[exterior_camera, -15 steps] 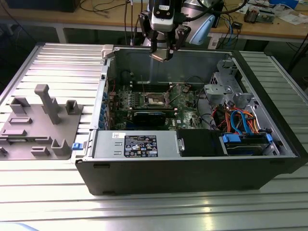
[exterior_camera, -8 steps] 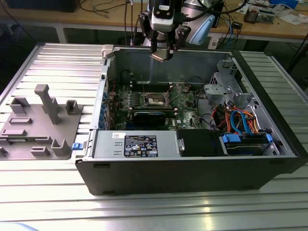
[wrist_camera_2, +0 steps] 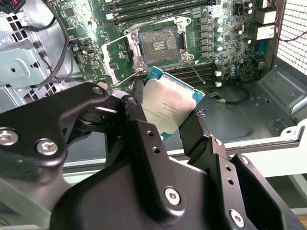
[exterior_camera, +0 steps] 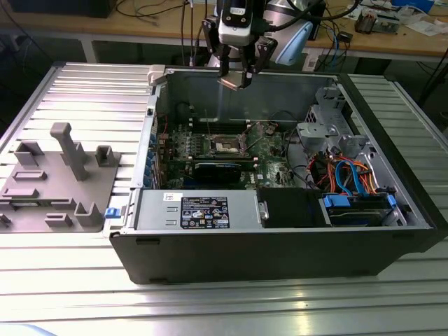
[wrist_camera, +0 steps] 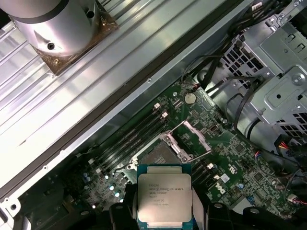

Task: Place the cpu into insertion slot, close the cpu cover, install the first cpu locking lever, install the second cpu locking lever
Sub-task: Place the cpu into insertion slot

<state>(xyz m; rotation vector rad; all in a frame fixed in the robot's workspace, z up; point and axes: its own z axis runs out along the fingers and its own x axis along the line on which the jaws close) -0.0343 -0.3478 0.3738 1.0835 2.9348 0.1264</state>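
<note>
The cpu, a small square chip with a silver-grey top and green edge, is clamped between my gripper's black fingers. In the exterior view the gripper hangs above the rear wall of the open computer case, well above the motherboard. The insertion slot lies bare on the green board, dark centre showing. The cpu cover stands swung open beside the slot. A thin wire lever sticks up near the slot's corner.
The black case's walls ring the board. A power supply fills the front, a drive cage with orange and blue cables the exterior view's right. A long black card lies just in front of the slot. A grey fixture tray sits outside.
</note>
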